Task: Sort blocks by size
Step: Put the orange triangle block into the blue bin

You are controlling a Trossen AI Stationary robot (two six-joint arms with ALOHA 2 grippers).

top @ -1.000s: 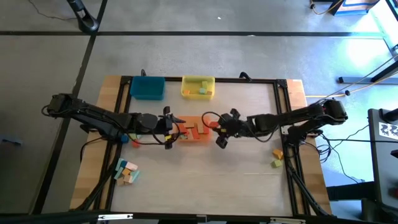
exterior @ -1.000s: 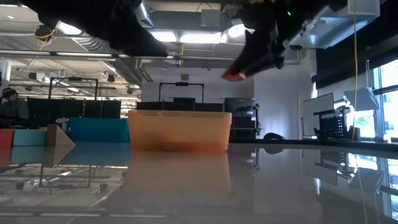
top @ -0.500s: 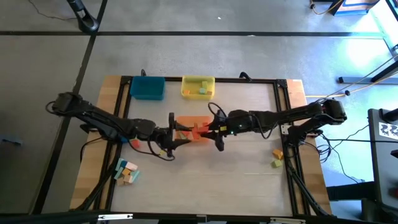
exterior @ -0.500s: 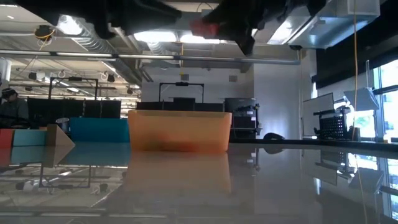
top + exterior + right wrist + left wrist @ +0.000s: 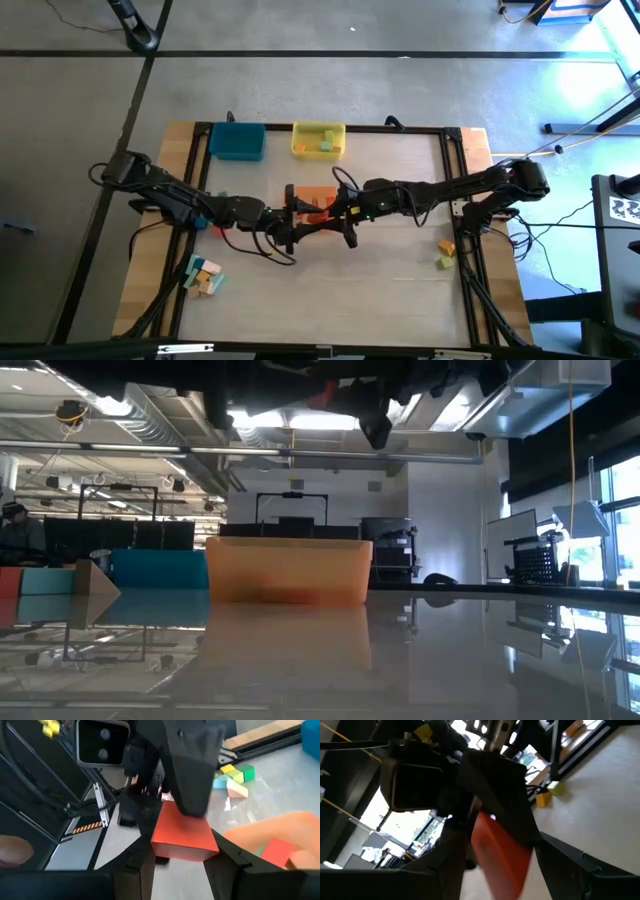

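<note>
My right gripper (image 5: 337,214) is shut on a red block (image 5: 182,836), held above the table at the near edge of the orange tray (image 5: 318,194). My left gripper (image 5: 292,217) faces it from the left, open. Its fingers stand on either side of the same red block, which also shows in the left wrist view (image 5: 498,851). The orange tray holds several blocks (image 5: 276,851). In the low view both grippers are dark shapes at the top, with the red block (image 5: 322,395) between them. My right gripper pinches the red block's two opposite side faces (image 5: 159,849) between its two fingers. The fingers lie about level and come from the table's right. The block is lifted clear of the table. My left gripper: one finger (image 5: 192,775) overlaps the block's far end, and I cannot tell whether it touches.
A blue tray (image 5: 237,141) and a yellow tray (image 5: 318,141) with blocks stand at the far edge. Loose blocks lie at the near left (image 5: 203,277) and near right (image 5: 445,255). A few more lie under the left arm (image 5: 221,201). Bare tabletop lies near the middle front.
My right gripper has carried the red block toward the table's left, across the orange tray. My left gripper has moved toward the table's right and a little nearer, staying open, until its fingers reach around the block.
</note>
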